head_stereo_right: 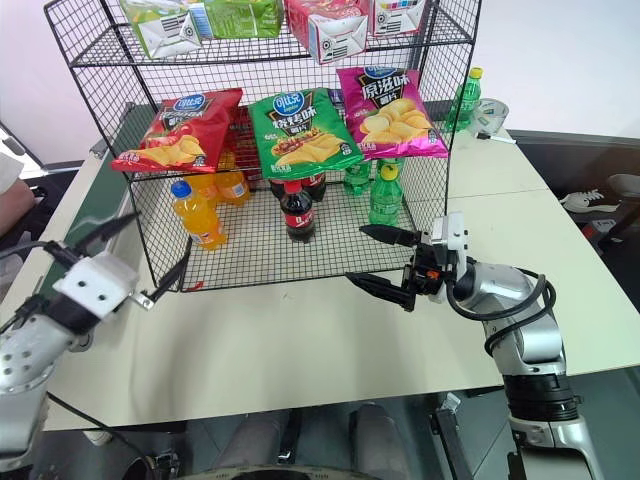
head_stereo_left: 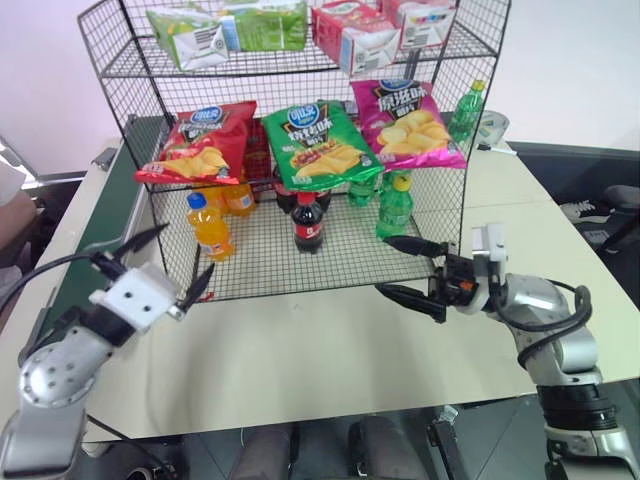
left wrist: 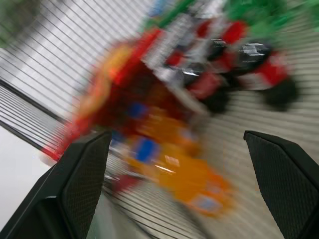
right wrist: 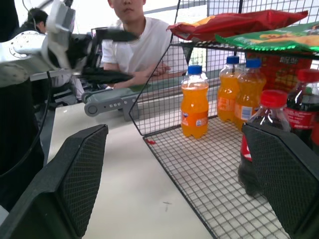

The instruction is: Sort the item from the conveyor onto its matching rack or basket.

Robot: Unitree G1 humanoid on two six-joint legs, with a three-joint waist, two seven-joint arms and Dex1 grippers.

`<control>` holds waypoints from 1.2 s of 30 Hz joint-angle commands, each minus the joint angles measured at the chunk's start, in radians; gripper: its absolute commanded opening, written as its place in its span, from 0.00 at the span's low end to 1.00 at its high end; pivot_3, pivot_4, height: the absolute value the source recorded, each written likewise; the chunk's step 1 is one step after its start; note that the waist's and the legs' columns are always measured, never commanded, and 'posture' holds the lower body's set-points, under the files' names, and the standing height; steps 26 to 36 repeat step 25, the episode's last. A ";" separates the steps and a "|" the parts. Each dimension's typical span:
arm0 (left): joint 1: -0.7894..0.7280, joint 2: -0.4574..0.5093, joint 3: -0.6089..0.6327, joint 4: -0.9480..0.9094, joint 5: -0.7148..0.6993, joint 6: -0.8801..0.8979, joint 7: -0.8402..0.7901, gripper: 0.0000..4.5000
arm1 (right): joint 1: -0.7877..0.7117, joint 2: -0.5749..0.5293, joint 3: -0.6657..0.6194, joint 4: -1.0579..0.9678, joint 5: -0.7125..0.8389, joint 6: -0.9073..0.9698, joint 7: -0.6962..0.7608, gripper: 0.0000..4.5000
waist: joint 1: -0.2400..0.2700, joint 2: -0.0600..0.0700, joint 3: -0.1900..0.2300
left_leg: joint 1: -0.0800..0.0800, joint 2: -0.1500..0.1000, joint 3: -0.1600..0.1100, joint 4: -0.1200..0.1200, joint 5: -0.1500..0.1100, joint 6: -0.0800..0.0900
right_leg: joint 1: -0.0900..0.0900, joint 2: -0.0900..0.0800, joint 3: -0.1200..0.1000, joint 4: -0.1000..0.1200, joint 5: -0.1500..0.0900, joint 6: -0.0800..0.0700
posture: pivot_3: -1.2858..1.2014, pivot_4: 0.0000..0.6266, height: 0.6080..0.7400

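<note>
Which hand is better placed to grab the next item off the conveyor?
Probably the left hand: it hangs open beside the conveyor. The right hand, also open, sits on the far side, before the rack.

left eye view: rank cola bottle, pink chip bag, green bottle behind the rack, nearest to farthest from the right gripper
1. Cola bottle: standing in the lower basket, to the left of the right gripper and beyond it.
2. Pink chip bag: on the middle shelf's right end, above the gripper.
3. Green bottle: on the table behind the rack's right side, farthest back.
</note>
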 commanded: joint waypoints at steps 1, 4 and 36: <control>0.026 0.018 0.093 0.036 -0.199 0.094 -0.085 0.99 | -0.002 -0.028 -0.022 -0.011 -0.004 -0.025 0.019 1.00 | -0.001 0.000 0.000 | 0.000 0.000 0.000 0.000 0.000 0.000 | 0.000 0.000 0.000 0.000 0.000 0.000 | 0.52 0.24 1.00; 0.034 0.035 0.151 0.103 -0.271 0.119 -0.135 0.99 | 0.006 -0.053 -0.036 -0.008 -0.007 -0.029 0.031 1.00 | -0.001 0.000 0.000 | 0.000 0.000 0.000 0.000 0.000 0.000 | 0.000 0.000 0.000 0.000 0.000 0.000 | 0.52 0.24 1.00; 0.160 0.087 0.302 0.423 -0.211 -0.104 -0.279 0.99 | 0.085 -0.216 -0.158 0.194 -0.074 -0.160 0.125 1.00 | -0.001 0.000 0.000 | 0.001 0.000 0.000 -0.001 -0.001 0.001 | 0.002 -0.001 0.000 -0.003 0.000 0.000 | 0.52 0.24 1.00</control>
